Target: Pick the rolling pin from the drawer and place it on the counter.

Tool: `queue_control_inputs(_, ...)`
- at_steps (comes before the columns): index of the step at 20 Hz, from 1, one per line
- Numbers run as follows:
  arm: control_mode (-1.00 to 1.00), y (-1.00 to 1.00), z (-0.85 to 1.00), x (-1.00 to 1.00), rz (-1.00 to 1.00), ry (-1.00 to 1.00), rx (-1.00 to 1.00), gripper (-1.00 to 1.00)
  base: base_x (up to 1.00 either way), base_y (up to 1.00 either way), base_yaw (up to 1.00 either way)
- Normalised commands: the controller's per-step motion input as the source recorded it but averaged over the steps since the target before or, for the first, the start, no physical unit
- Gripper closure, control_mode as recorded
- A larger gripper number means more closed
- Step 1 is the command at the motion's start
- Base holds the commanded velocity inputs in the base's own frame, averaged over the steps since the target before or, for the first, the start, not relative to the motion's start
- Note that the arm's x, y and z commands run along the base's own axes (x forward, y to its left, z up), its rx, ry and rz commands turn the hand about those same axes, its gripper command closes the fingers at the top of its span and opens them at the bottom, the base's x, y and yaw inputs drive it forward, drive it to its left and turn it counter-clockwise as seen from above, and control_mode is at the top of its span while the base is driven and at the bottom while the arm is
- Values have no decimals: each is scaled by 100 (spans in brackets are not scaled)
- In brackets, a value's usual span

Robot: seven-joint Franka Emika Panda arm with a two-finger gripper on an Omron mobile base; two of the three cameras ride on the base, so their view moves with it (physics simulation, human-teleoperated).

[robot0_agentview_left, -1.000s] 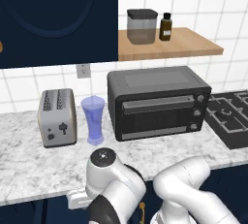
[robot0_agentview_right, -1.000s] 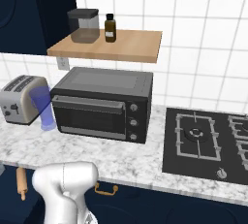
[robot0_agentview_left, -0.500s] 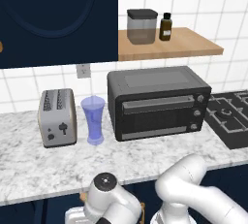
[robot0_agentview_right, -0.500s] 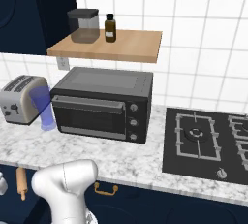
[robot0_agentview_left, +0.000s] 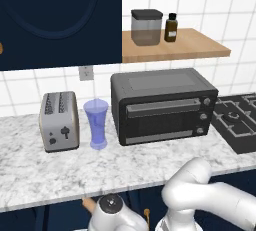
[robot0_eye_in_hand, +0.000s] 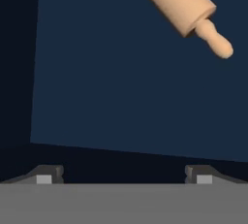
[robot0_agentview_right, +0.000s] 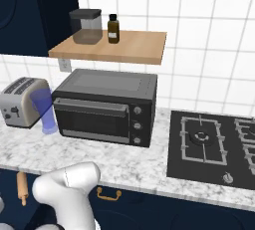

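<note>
Down low, hanging over a dark navy drawer floor (robot0_eye_in_hand: 126,87) with the gripper (robot0_eye_in_hand: 124,174) spread wide, two dark fingertips (robot0_eye_in_hand: 46,174) standing far apart and pinching nothing. Lying on that floor at the upper right of the hand view, well clear of the tips: the rolling pin (robot0_eye_in_hand: 181,9), light-brown wood, slanting, one knobbed handle pointing away from the barrel. Peeking out below the stone edge in the left base view, beside the arm, as a small tan end (robot0_agentview_left: 89,204); showing in the right base view as a slim upright wooden shape (robot0_agentview_right: 21,188) under the slab at the far left. Resting inside the drawer, probably, though the drawer walls are too dark to make out.

Stretching above, the counter (robot0_agentview_left: 60,167), white-and-grey marbled, carrying a silver toaster (robot0_agentview_left: 59,121), a translucent blue cup (robot0_agentview_left: 95,124) just beside it, and a black toaster oven (robot0_agentview_left: 162,105) with its door closed. Looking empty, that cup, as far as the tint allows. Sitting to the right, a black gas hob (robot0_agentview_right: 211,147).

Standing farther back on a wooden wall shelf (robot0_agentview_left: 175,50): a clear lidded jar (robot0_agentview_left: 146,27) with nothing visible inside, and a small dark brown bottle (robot0_agentview_left: 171,27) just beside it, contents unreadable.
</note>
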Motion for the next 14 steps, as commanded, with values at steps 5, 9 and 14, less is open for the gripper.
queue_control_inputs(5, -100, 0, -15, -36, -5, 9, 0, -100, 0, 0, 0)
queue_control_inputs(9, -100, 1, 0, -77, -10, 10, 0, -100, 0, 0, 0)
queue_control_inputs(14, -100, 13, 0, -87, -13, 10, -1, -100, 0, 0, 0)
